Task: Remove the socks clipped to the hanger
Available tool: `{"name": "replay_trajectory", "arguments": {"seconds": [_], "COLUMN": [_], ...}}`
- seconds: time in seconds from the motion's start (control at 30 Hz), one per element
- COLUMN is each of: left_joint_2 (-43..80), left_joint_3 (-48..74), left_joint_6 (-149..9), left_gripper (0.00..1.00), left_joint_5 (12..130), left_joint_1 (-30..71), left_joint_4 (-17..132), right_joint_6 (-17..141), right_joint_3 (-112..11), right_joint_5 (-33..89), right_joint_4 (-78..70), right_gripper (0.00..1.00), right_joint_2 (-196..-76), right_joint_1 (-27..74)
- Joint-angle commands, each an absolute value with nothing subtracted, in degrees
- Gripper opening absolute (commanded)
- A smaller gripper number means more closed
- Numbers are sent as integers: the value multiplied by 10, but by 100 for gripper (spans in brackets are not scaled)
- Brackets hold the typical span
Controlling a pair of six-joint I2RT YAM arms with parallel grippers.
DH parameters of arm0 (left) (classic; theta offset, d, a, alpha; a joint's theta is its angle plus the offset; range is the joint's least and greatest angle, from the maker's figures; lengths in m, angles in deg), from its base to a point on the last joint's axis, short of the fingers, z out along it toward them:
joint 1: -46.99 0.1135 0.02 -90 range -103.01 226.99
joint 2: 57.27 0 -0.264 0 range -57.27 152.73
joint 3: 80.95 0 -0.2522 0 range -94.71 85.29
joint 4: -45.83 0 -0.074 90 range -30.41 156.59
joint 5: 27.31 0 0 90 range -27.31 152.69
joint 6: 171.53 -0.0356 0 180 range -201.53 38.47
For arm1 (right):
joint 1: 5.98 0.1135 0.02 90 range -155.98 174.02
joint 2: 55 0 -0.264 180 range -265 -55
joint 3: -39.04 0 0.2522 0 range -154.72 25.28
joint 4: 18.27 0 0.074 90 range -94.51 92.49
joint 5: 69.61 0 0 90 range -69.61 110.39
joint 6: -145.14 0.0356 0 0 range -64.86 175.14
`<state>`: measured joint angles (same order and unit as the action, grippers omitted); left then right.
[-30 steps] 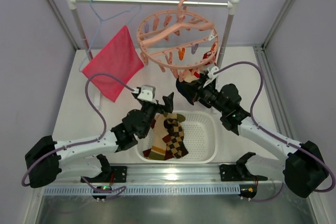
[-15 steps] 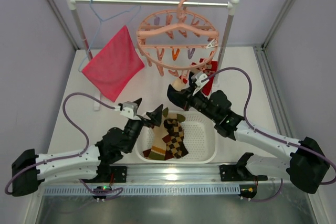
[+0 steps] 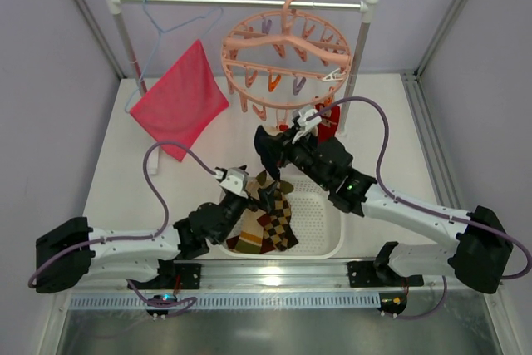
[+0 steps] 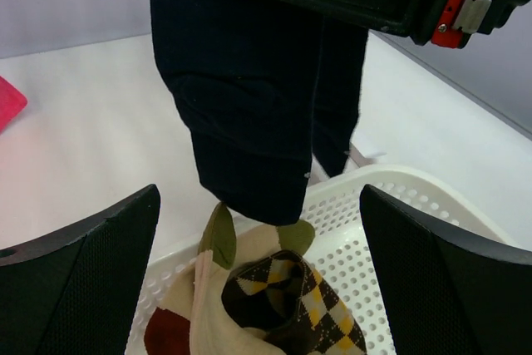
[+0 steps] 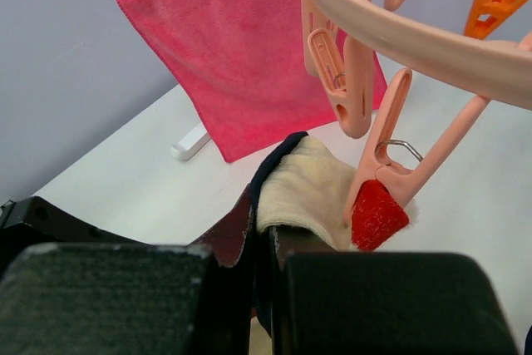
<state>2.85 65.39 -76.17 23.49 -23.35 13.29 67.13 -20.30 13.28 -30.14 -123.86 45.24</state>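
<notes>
The salmon-pink ring hanger (image 3: 287,60) hangs from the rail. A red sock (image 3: 329,116) is still clipped to its near side; the right wrist view shows the navy sock's red-and-cream part held in a pink clip. My right gripper (image 3: 278,149) is shut on a navy sock (image 3: 266,149) with a cream lining (image 5: 312,189) and holds it above the white basket's (image 3: 328,243) far left corner. In the left wrist view the navy sock (image 4: 249,106) dangles over the basket. My left gripper (image 3: 253,193) is open and empty just below it, over an argyle sock (image 4: 291,297) and a tan sock (image 4: 224,305).
A pink-red cloth (image 3: 181,97) hangs from a thin light-blue wire hanger (image 3: 170,22) at the rail's left. The rail's posts (image 3: 359,47) stand behind the basket. The basket sits at the table's near edge between the arm bases.
My right gripper has carried the navy sock slightly left, still right beside the hanger. The hanger has swung. My left gripper drew back, then came in under the sock.
</notes>
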Motion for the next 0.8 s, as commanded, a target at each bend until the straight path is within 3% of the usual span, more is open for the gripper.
{"name": "replay_trajectory", "arguments": {"seconds": [0.0, 0.7, 0.77], "left_joint_2": [40, 224, 242], "left_joint_3": [632, 566, 565], "left_joint_6": [-759, -866, -878], "left_gripper": [100, 100, 92], "left_joint_5": [219, 77, 69], "left_joint_1": [-235, -236, -236], "left_joint_4": [47, -148, -160], "right_joint_6": [682, 708, 708], "right_joint_3": [-237, -221, -220], "right_joint_5": [98, 72, 71], "right_joint_4": [-310, -290, -284], "right_gripper": [4, 4, 4], "right_joint_2": [-1243, -1221, -1214], "right_joint_1": [466, 493, 493]}}
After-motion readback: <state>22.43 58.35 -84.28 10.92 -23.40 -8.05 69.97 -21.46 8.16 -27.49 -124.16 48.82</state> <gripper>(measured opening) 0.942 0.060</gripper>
